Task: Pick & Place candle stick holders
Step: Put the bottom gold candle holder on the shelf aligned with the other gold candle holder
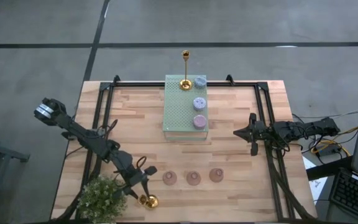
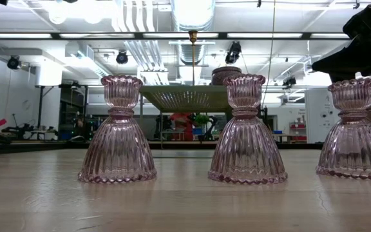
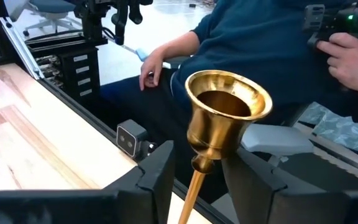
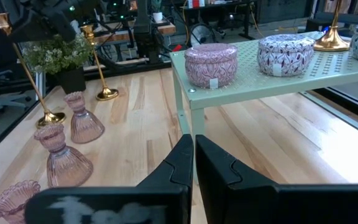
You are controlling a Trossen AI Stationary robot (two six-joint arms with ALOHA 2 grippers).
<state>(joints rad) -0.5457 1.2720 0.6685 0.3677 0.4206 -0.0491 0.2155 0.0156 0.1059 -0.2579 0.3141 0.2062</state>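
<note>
Down at the near edge of the pale butcher-block desk (image 1: 135, 118), the left end effector (image 3: 197, 171) has its two dark, blocky fingers spread to either side of the slim stem of a shiny gold candle stick holder (image 3: 219, 121); whether they touch the stem I cannot tell. Its flared, bell-shaped cup shows polished and hollow at the top. From above, its round base (image 1: 149, 201) sits by the desk's front edge, just beside a bushy green potted plant (image 1: 101, 198).

Three pinkish clear glass holders (image 2: 247, 132) stand in a row near the front, apart from each other, each a ribbed, skirt-like cone with a scalloped cup on top.

A pale green perforated block (image 1: 185, 112) stands on thin legs toward the far side. On it rest three squat lavender holders (image 4: 211, 64), drum-shaped with patterned sides, and a second gold holder (image 1: 185, 71), upright at the far end.

The right end effector (image 4: 193, 158) waits by the desk's right side, well apart from the block, its fingers pressed together on nothing.

A third gold holder (image 4: 98, 62) stands near the plant.
</note>
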